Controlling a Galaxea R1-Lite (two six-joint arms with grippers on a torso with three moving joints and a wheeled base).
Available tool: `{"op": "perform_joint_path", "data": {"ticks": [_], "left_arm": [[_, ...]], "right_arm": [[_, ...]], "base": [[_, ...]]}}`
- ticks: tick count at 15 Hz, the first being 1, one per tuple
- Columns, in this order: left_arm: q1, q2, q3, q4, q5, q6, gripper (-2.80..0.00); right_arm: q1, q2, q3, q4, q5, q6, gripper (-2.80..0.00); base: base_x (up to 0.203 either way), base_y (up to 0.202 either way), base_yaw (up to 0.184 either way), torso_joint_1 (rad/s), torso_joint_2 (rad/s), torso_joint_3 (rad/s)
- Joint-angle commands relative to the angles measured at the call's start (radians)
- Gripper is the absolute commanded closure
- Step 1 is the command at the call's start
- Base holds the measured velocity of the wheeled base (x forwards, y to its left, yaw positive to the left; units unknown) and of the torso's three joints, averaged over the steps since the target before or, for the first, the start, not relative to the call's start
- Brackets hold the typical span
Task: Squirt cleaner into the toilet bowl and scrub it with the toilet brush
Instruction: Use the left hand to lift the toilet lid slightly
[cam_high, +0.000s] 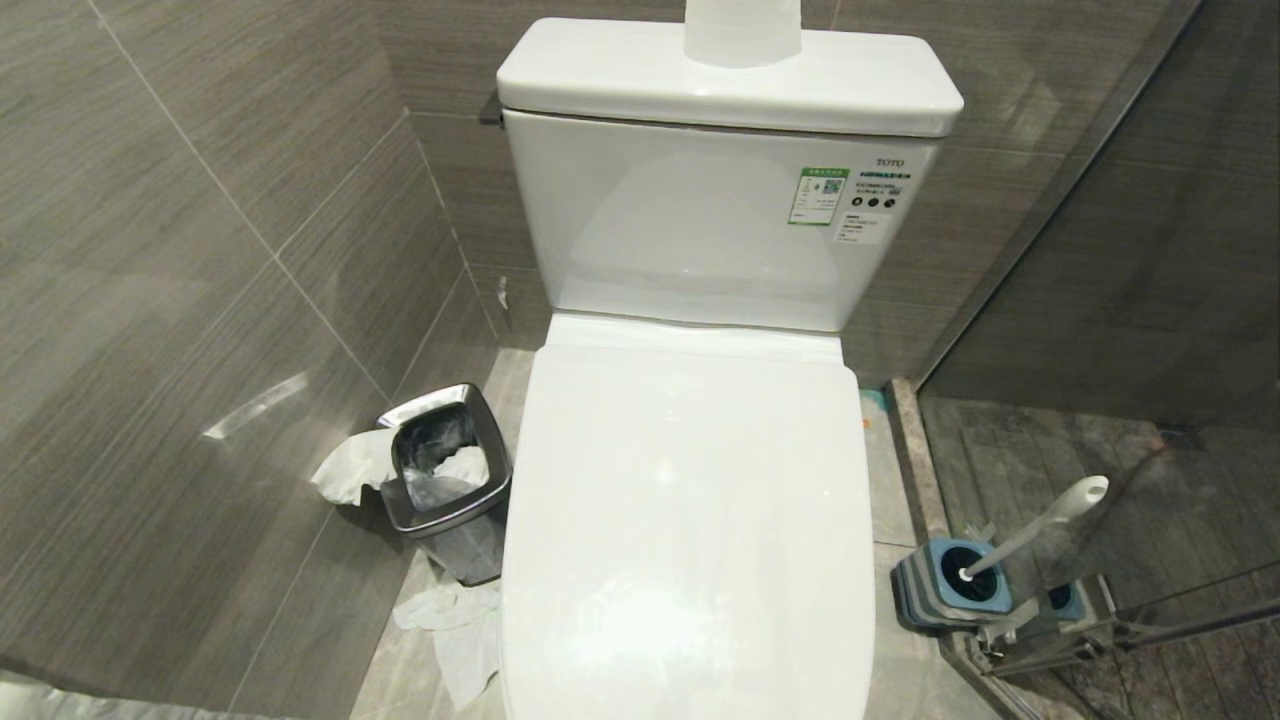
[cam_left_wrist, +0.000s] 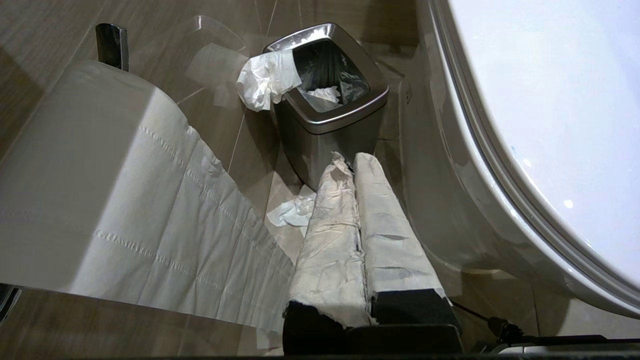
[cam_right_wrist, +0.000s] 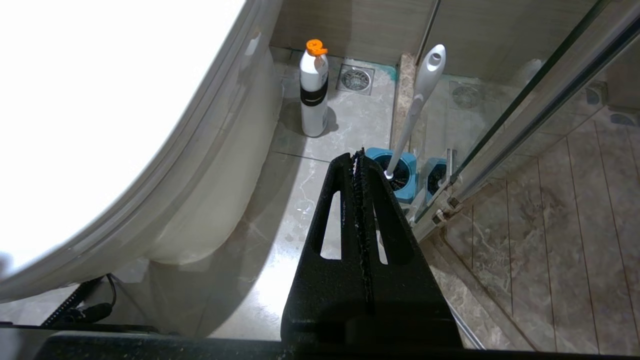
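The white toilet (cam_high: 690, 520) fills the middle of the head view with its lid down, so the toilet bowl's basin is hidden. The toilet brush (cam_high: 1040, 525) leans in a blue-and-grey holder (cam_high: 950, 585) on the floor to the toilet's right, bristles sunk in the holder. The cleaner stands on the floor to the toilet's right. Neither arm shows in the head view. My left gripper (cam_left_wrist: 352, 160), its fingers wrapped in white, is shut and empty, low beside the toilet's left flank (cam_left_wrist: 450, 200). My right gripper (cam_right_wrist: 357, 155), black, is shut and empty, short of the toilet brush (cam_right_wrist: 417, 100) and its holder (cam_right_wrist: 400, 170).
A steel bin (cam_high: 445, 480) with tissue spilling out stands left of the toilet, with crumpled tissue (cam_high: 455, 620) on the floor. A paper roll (cam_left_wrist: 100, 175) hangs at the left wall. A white bottle with an orange cap (cam_right_wrist: 314, 90) stands on the right floor. A glass shower door (cam_high: 1150, 300) bounds the right.
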Motion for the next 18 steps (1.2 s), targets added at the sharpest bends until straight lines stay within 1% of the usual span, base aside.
{"op": "perform_joint_path", "data": {"ticks": [1, 6, 9, 13, 15, 18], "left_arm": [[0.000, 0.001, 0.003, 0.000, 0.000, 0.002, 0.00], [0.000, 0.001, 0.003, -0.002, 0.000, 0.009, 0.00], [0.000, 0.001, 0.003, -0.006, -0.002, 0.038, 0.00], [0.001, 0.001, 0.000, -0.009, -0.006, 0.042, 0.00], [0.000, 0.001, -0.023, -0.008, -0.011, 0.047, 0.00], [0.000, 0.008, -0.109, 0.008, -0.024, 0.056, 0.00]], "right_arm": [[-0.001, 0.000, 0.000, 0.000, 0.000, 0.000, 0.00], [-0.001, 0.000, 0.000, 0.000, 0.000, 0.000, 0.00], [0.000, 0.000, 0.000, 0.000, 0.000, 0.000, 0.00], [0.000, 0.000, 0.000, 0.000, 0.000, 0.000, 0.00], [-0.001, 0.000, 0.000, 0.000, 0.000, 0.000, 0.00], [0.001, 0.000, 0.000, 0.000, -0.001, 0.000, 0.00]], "base": [[0.000, 0.000, 0.000, 0.000, 0.00, 0.000], [0.000, 0.000, 0.000, 0.000, 0.00, 0.000], [0.000, 0.000, 0.000, 0.000, 0.00, 0.000], [0.000, 0.000, 0.000, 0.000, 0.00, 0.000], [0.000, 0.000, 0.000, 0.000, 0.00, 0.000], [0.000, 0.000, 0.000, 0.000, 0.00, 0.000]]}}
